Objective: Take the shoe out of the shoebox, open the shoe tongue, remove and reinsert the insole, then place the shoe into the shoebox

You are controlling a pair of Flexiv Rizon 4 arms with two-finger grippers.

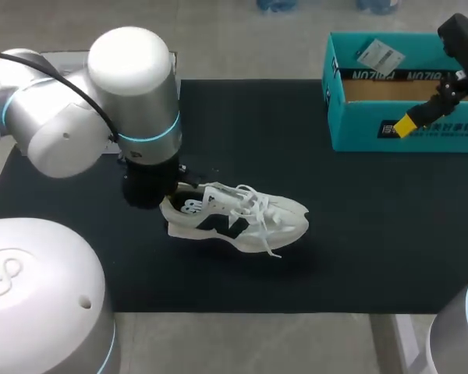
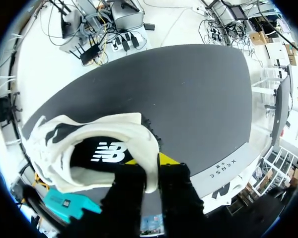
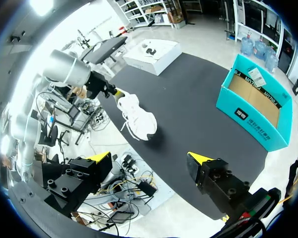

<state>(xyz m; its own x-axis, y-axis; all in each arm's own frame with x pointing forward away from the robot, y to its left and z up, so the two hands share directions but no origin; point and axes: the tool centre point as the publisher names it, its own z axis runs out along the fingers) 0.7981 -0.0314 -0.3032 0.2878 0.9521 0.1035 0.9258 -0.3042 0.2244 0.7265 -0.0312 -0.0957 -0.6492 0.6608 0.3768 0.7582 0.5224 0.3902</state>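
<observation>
The white shoe (image 1: 235, 218), soft-sided with dark side patches and loose laces, is held above the matte black mat (image 1: 359, 234) a little left of its middle, toe toward the right edge. The left gripper (image 2: 148, 161) pinches the padded heel collar between its fingers, the dark insole (image 2: 107, 151) visible inside. The open teal cardboard shoebox (image 1: 351, 128) stands at the far right corner; the right gripper (image 3: 149, 158) hangs above it, spread wide.
</observation>
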